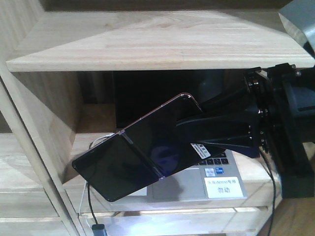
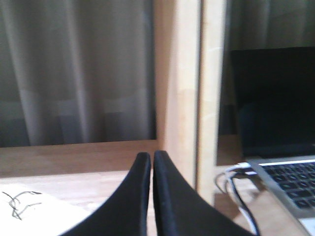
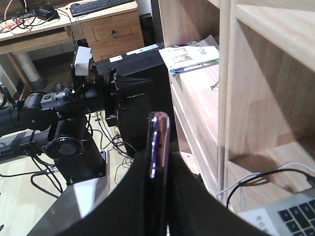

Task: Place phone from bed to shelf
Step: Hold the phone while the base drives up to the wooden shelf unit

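The phone [image 1: 138, 157] is a glossy black foldable with a middle crease and a pinkish edge. It hangs tilted, its lower left corner down, in front of the shelving unit. My right gripper [image 1: 189, 130] is shut on its right half. In the right wrist view the phone [image 3: 158, 142] shows edge-on between the black fingers of the right gripper [image 3: 158, 164]. The thick pale wooden shelf [image 1: 162, 44] runs across above the phone. My left gripper [image 2: 151, 156] is shut on nothing, in the air in front of the shelving unit. The bed is out of view.
A grey laptop [image 1: 216, 182] with a white label lies open on the lower board under the phone, and its keyboard [image 2: 290, 182] shows beside cables [image 2: 236, 184]. A wooden upright [image 2: 189, 93] stands just right of the left gripper. The left arm [image 3: 64, 98] reaches in over the floor.
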Controlling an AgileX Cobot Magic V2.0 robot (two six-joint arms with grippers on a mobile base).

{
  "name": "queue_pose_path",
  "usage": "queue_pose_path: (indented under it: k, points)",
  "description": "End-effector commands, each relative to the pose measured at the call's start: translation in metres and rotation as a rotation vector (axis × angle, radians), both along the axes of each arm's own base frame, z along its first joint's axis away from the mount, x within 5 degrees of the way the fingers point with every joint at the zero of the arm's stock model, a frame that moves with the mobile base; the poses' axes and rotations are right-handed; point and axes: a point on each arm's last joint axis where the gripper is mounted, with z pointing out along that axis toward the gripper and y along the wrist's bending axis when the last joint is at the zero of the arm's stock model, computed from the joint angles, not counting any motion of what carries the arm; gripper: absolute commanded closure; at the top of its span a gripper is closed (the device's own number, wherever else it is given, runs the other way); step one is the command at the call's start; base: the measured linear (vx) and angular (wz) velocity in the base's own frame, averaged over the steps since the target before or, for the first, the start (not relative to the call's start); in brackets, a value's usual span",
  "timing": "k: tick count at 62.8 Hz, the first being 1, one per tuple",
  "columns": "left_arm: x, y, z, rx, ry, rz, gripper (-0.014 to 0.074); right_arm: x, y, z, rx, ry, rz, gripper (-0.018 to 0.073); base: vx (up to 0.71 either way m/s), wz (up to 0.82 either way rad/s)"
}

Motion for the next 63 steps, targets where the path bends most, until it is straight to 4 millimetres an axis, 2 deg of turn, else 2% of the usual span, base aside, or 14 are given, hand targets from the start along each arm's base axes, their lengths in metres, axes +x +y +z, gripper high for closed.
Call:
queue_pose_path:
  k: [1, 63]
  points:
    - [-0.002, 0.0003, 0.0153, -0.022, -0.104, 0.003, 0.0595, -0.0112, 0.0011, 0.0175, 0.096, -0.004, 0.054, 0.0562, 0.08, 0.08]
    - [-0.002, 0.0003, 0.0153, -0.022, -0.104, 0.003, 0.0595, -0.0112, 0.0011, 0.0175, 0.096, -0.004, 0.054, 0.0562, 0.02, 0.02]
